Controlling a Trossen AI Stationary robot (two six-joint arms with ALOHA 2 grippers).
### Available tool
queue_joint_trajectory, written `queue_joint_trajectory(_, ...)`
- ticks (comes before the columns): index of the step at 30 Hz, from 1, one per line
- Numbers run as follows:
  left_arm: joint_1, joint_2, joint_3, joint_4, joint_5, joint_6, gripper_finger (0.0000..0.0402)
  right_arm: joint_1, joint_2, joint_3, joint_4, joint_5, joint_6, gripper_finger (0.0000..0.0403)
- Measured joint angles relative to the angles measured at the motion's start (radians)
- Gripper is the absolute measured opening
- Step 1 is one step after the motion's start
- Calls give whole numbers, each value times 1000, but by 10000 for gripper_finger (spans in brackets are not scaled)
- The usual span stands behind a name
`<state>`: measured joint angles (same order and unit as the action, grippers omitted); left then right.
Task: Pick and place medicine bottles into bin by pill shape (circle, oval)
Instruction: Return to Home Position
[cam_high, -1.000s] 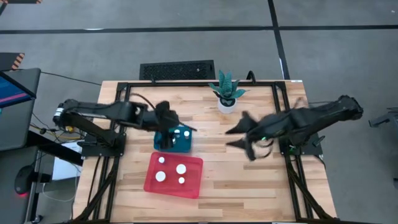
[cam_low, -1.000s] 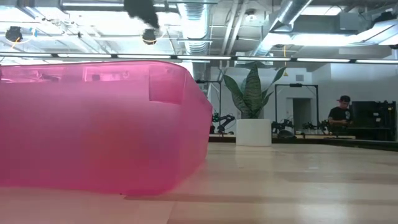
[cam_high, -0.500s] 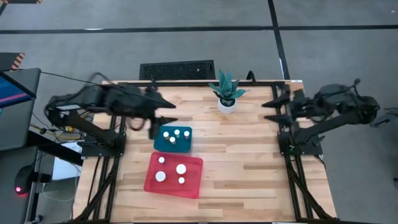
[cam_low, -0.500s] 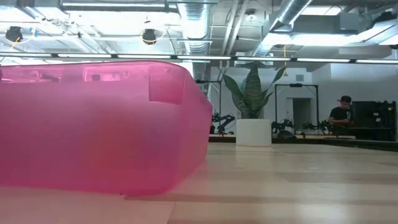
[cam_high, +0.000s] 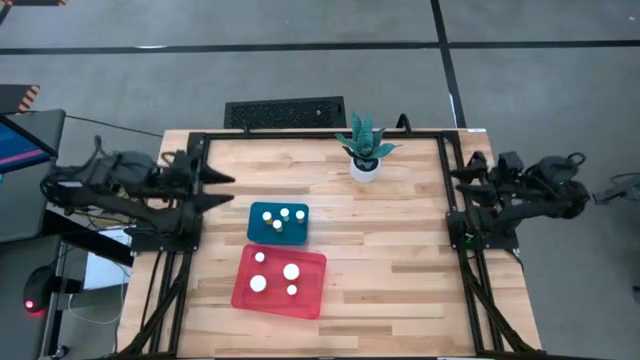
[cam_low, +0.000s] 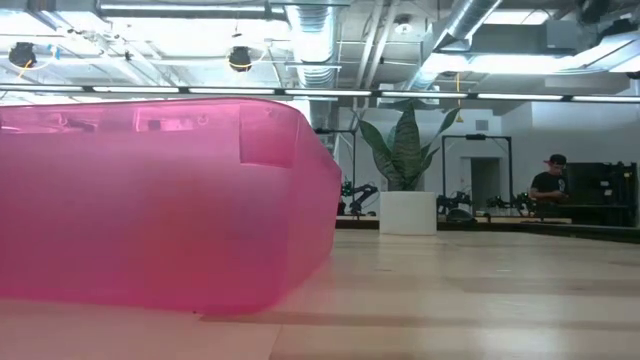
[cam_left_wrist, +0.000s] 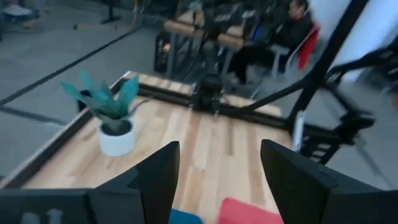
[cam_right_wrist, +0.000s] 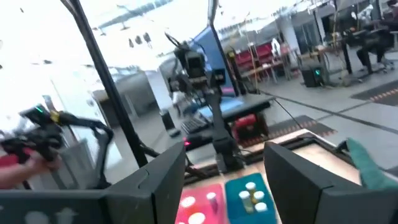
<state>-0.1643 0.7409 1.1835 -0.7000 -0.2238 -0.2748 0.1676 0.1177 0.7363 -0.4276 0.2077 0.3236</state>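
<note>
1. Both claws are seen empty, with fingers set apart. The left gripper is held over the table's left edge and points inward. The right gripper is held at the right edge, close to its base.
2. Two bins and a plant are carried by the table.
3. Left of centre lies the pink bin, in which four white-capped bottles can be counted.
4. Just beside it, toward the plant, lies the blue bin. Four caps are made out inside, and whether the bins touch cannot be told.
5. The plant is set at the far edge, well apart from both bins.
6. Every bottle seen lies in a bin, so the sorting is judged done and the return to rest is judged in hand. Nothing need be grasped next. The arms need only be folded back, with fingers kept clear of the bins.
</note>
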Motion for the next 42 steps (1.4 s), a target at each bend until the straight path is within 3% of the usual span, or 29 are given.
queue_joint_trajectory(3,-15,-132,-192,122,2,-47,217,0,-111,-117,29,0,48,224)
queue_joint_trajectory(11,-32,-445,-611,298,-24,-178,217,0,-84,-243,62,52,99,224)
queue_joint_trajectory(19,-32,-725,-869,384,-47,-178,217,-15,-113,-348,182,61,64,224)
queue_joint_trajectory(32,-33,-740,-975,477,10,-14,217,-15,-115,-703,673,-1,-14,224)
queue_joint_trajectory(42,-33,-739,-1145,683,44,-38,217,-11,-93,-727,663,-1,-87,224)
